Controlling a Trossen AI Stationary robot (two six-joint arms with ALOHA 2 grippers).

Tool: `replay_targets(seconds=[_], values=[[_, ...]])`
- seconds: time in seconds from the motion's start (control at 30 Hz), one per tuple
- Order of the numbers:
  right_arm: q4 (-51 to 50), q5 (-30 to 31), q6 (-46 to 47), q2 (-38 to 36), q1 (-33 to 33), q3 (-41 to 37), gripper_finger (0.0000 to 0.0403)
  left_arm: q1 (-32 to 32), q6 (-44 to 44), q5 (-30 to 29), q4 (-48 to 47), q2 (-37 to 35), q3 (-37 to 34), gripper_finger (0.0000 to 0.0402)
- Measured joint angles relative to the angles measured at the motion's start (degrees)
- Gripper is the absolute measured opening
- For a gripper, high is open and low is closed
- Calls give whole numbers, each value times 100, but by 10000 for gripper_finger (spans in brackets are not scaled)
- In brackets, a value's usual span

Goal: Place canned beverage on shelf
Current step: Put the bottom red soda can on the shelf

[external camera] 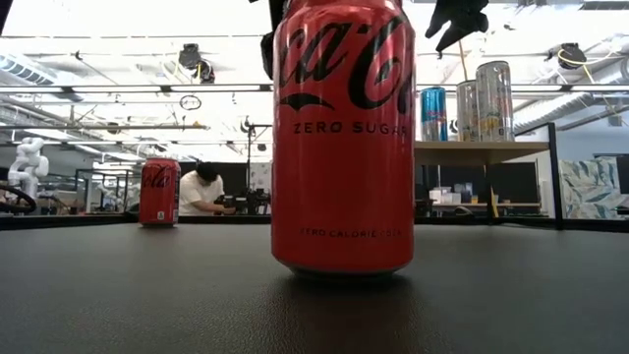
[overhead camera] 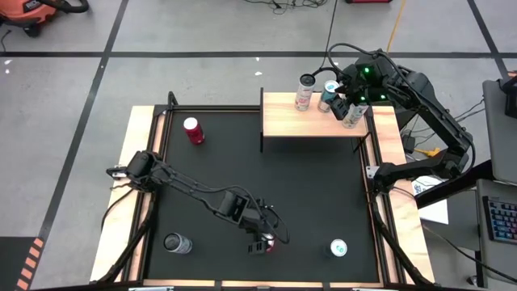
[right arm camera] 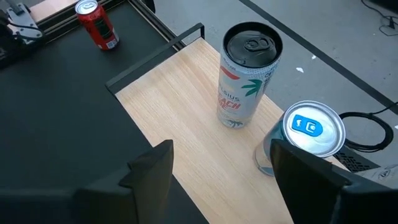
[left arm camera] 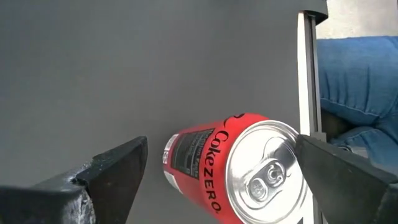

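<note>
From above, the pale-wood rectangular shelf (overhead camera: 315,123) with black metal supports stands at the far edge of the black worktop (overhead camera: 307,194), toward the right. Three cans stand on it: a white tall can with a dark lid (overhead camera: 304,91), a blue can with a silver top (overhead camera: 328,95) and a silver tall can (overhead camera: 354,113). The right gripper (overhead camera: 346,103) hangs over that end of the shelf, just beside the blue and silver cans. The left gripper (overhead camera: 265,242) is low at the near edge of the worktop, over a red Coke Zero can (overhead camera: 273,245). A second red can (overhead camera: 193,130) stands far left, a grey can (overhead camera: 175,242) near left, and a teal-topped can (overhead camera: 338,247) near right.

At table height, the red Coke Zero can (external camera: 344,138) stands upright on the worktop, close to the camera, with dark fingers above it; the second red can (external camera: 158,192) stands farther back. A person in a white top (external camera: 204,189) sits in the room behind.

The left wrist camera shows its fingers (left arm camera: 118,171) spread apart on either side of the red Coke Zero can (left arm camera: 230,165), not touching it.

The right wrist camera shows its fingers (right arm camera: 155,165) released, holding nothing, above the shelf (right arm camera: 180,106) beside the white tall can (right arm camera: 244,74) and blue can (right arm camera: 305,137).
</note>
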Motion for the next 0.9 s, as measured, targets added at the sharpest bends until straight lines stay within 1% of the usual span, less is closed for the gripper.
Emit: replay_targets(seconds=[0.2,0.43,0.67,0.9], values=[[2,0,0,0,0,0,251,33,8,-11,-22,4,141,398],[7,0,12,0,0,0,251,43,-46,-17,-634,4,294,398],[132,-2,-109,0,0,0,251,28,25,3,-634,4,294,398],[-173,-2,-39,0,1,0,251,4,70,18,-633,14,294,398]])
